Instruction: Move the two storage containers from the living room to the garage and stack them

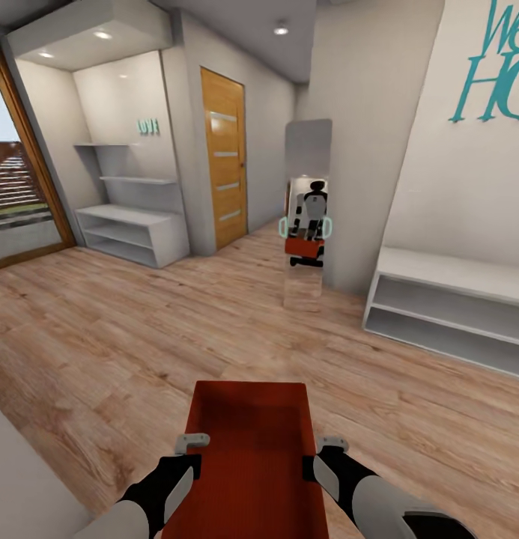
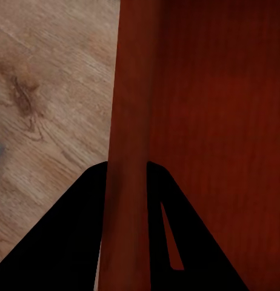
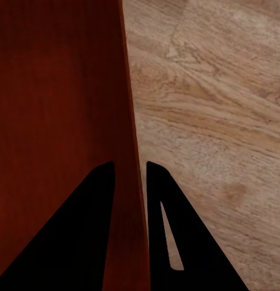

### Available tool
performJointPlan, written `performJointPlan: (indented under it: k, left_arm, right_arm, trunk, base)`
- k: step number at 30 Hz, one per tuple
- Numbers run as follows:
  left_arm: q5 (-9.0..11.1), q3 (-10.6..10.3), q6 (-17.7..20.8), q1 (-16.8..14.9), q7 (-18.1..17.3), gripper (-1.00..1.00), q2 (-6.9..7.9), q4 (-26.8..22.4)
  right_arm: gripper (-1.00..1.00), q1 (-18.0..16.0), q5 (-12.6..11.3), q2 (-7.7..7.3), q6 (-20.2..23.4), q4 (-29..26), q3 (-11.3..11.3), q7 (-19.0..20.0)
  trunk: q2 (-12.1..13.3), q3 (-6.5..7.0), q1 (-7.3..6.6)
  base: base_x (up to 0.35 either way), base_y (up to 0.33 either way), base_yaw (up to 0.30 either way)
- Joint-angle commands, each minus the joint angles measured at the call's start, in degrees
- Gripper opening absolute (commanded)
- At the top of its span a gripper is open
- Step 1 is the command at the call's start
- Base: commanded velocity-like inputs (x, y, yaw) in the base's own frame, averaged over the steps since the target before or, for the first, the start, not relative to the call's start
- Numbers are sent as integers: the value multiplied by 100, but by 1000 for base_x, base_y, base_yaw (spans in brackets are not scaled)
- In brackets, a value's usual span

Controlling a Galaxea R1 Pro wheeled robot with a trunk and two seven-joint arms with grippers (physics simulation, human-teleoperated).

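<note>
a light wood-plank floor (image 1: 139,329) runs through the room, with white walls round it. taking the tall mirror (image 1: 307,217) on the far wall as landmark: to its left stands a wooden door (image 1: 224,157), and further left white shelving (image 1: 132,224) in an alcove, then a big window (image 1: 16,195) cut off by the view's edge. right of the mirror a low white shelf unit (image 1: 450,311) sits under teal wall lettering (image 1: 487,64), which is cut off and cannot be read. the floor between the robot and the mirror lies open.

nearer than the mirror, low in the head view, a red-orange storage container (image 1: 248,457) is carried above the planks – long and shallow, its near end cut off by the frame. the left tool (image 1: 190,448) is clamped on its left wall, the right tool (image 1: 328,449) on its right wall; each wrist view shows a wall pinched between two dark fingers (image 2: 67,242) (image 3: 61,242).

in the mirror a small reflection of the robot (image 1: 310,221) holding a red box shows, too small for detail.
</note>
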Motion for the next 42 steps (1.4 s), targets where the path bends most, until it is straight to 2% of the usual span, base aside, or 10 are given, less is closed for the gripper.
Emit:
performJointPlan:
  k: [1,11,42]
  left_arm:
    - [231,-46,241,-1,-449,-100,10,5]
    - [233,-46,241,-1,-450,-100,12,3]
    - [233,-46,241,-1,-450,-100,11,5]
  right_arm:
    - [-100,-1,-43,-35,-264,-55,-31,-21]
    - [-100,-2,-43,-35,-285,-55,-32,-22]
    - [-100,-1,-44,-44,-287,-55,-35,-22]
  trunk:
    - [-3,-6,2]
    - [-3,-6,2]
    - [-3,-6,2]
  base:
    - [270,-21,279]
    - [270,-3,267]
    - [270,0,4]
